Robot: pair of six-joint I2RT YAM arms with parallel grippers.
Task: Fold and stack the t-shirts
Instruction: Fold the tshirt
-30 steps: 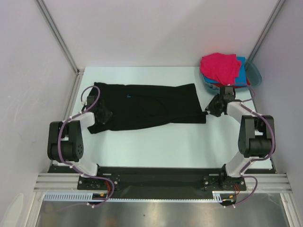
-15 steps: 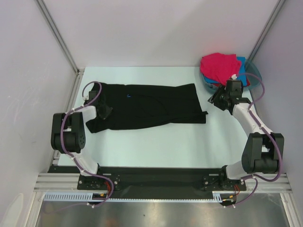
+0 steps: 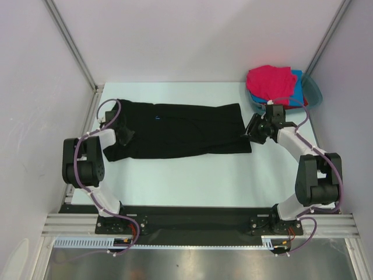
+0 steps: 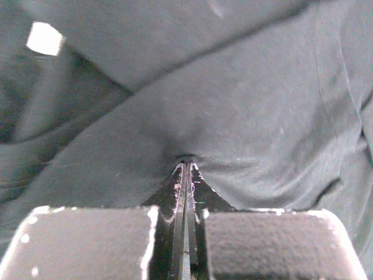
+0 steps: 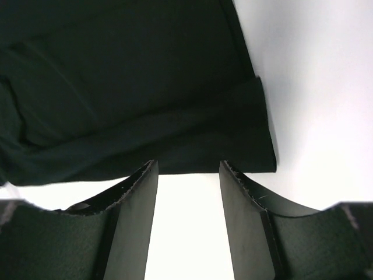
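The large black cloth t-shirt [image 3: 180,128] lies spread lengthwise across the middle of the white worktop [image 3: 192,175], apparently laid flat so its ends can be lifted and folded over. The other shirts, a magenta-pink cloth t-shirt [image 3: 269,81] on top of a bright blue one [image 3: 298,81], wait heaped in the teal plastic basin [image 3: 315,91] at the upper right. At the garment's left end, the left end effector [image 3: 125,135] is clenched on a small pucker of black fabric, which bunches at its tips in the left wrist view. At the right end, the right end effector [image 3: 252,131] is parted moderately wide and holds nothing. Its fingers [image 5: 137,192] stand at the shirt's hem with bare worktop between them, likely poised to take that edge.
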